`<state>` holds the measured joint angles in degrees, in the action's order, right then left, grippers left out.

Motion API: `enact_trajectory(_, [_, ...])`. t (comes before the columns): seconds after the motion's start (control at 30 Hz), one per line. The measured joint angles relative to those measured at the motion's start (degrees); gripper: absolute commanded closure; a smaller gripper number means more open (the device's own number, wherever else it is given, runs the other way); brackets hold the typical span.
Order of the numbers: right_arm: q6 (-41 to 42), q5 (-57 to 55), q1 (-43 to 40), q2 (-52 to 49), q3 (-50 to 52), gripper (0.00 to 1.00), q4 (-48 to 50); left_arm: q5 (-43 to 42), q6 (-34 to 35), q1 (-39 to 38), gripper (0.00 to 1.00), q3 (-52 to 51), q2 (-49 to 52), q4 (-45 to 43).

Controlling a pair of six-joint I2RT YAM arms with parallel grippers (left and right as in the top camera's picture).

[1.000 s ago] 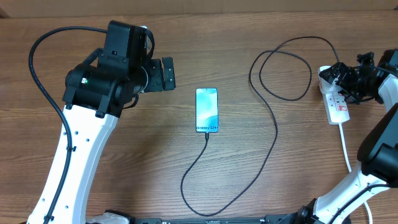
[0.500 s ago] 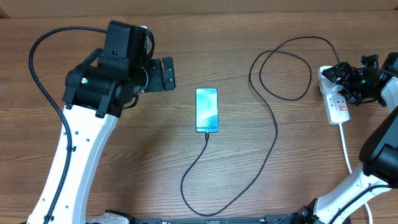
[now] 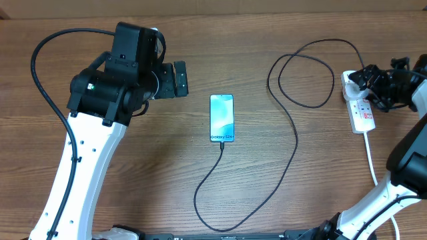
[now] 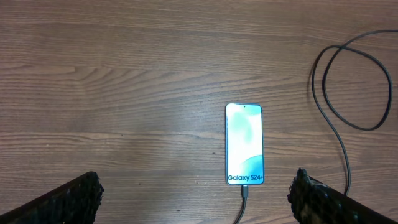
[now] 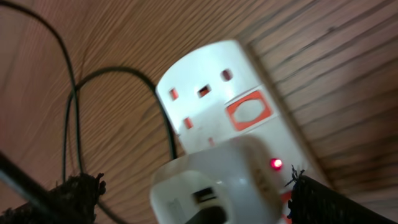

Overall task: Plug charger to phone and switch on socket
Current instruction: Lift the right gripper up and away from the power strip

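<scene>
The phone (image 3: 222, 118) lies screen up at mid-table, reading "Galaxy S24+"; it also shows in the left wrist view (image 4: 244, 144). The black charger cable (image 3: 293, 143) runs from the phone's near end (image 4: 245, 190), loops round and leads to the white socket strip (image 3: 361, 110) at the right. In the right wrist view a white adapter (image 5: 217, 183) sits in the strip (image 5: 211, 93) and a small red light (image 5: 276, 163) glows. My right gripper (image 3: 373, 83) is open, over the strip's far end. My left gripper (image 3: 179, 79) is open and empty, left of the phone.
The strip's white cord (image 3: 371, 160) runs toward the near right edge, beside the right arm's base. The cable's big loop (image 3: 300, 73) lies between phone and strip. The left arm's black hose (image 3: 47, 87) arcs over the table's left side.
My right gripper has shifted slightly to the right over the strip's far end. The left arm, phone and cable have not moved.
</scene>
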<state>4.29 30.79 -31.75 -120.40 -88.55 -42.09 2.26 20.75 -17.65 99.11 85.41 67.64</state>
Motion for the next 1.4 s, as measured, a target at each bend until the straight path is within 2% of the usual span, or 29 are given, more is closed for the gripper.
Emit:
enact_trajectory(0.23, [0.0,-2.54,-1.66,-0.15,-6.21,0.0,-4.35,0.0,0.0,0.0,0.0,0.0,0.0,0.02])
enact_trajectory(0.53, [0.15,-3.28,-3.98,-0.09,-14.1,0.0,-16.68,0.0,0.0,0.0,0.0,0.0,0.0,0.04])
enact_trajectory(0.7, [0.15,-4.28,-4.15,1.16,-14.6,0.0,-22.73,0.0,0.0,0.0,0.0,0.0,0.0,0.04])
enact_trajectory(0.93, [0.17,-7.67,-4.15,8.9,-14.6,0.0,-31.52,0.0,0.02,0.0,0.0,0.0,0.0,0.04])
enact_trajectory(1.2, [0.22,-9.99,-4.15,16.79,-14.86,0.0,-46.71,0.0,0.0,0.0,0.0,0.0,0.0,0.07])
enact_trajectory(1.4, [0.22,-10.21,-4.15,16.94,-14.86,0.0,-49.57,0.0,0.0,0.0,0.0,0.0,0.0,0.07])
